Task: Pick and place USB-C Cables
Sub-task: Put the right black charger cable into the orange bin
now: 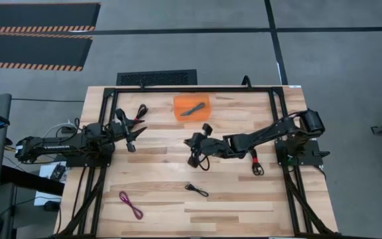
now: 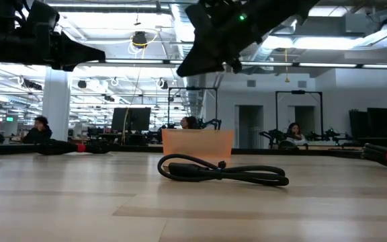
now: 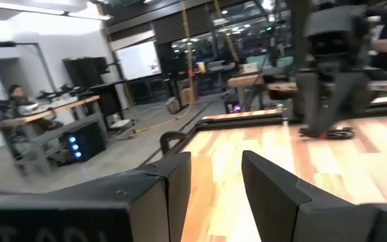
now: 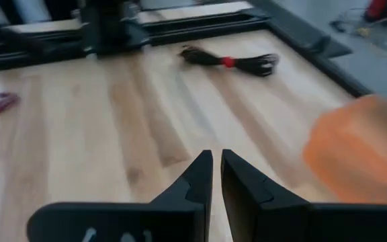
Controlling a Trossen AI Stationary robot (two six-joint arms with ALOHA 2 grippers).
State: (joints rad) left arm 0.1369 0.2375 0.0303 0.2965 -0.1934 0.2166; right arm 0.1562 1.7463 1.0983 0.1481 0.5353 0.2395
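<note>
The teal-blue cable (image 1: pixel 191 110) lies inside the orange tray (image 1: pixel 180 101) at the table's far side. One red-and-black cable (image 1: pixel 140 111) rests on the wood beside my left gripper (image 1: pixel 136 136), which is open (image 3: pixel 217 168) and raised. The other red-and-black cable (image 1: pixel 256 166) lies under my right arm. The black cable (image 1: pixel 196 190) and the magenta cable (image 1: pixel 130 204) lie nearer the near edge. My right gripper (image 1: pixel 190 141) hovers mid-table, just on the near side of the tray. It points toward the left, and its fingers are slightly open and empty.
A dark metal frame (image 1: pixel 191 89) borders the table's far edge and both sides. In the low view the black cable (image 2: pixel 220 171) lies in front of the tray (image 2: pixel 197 142). People sit at benches in the room behind. Bare wood lies between the black and magenta cables.
</note>
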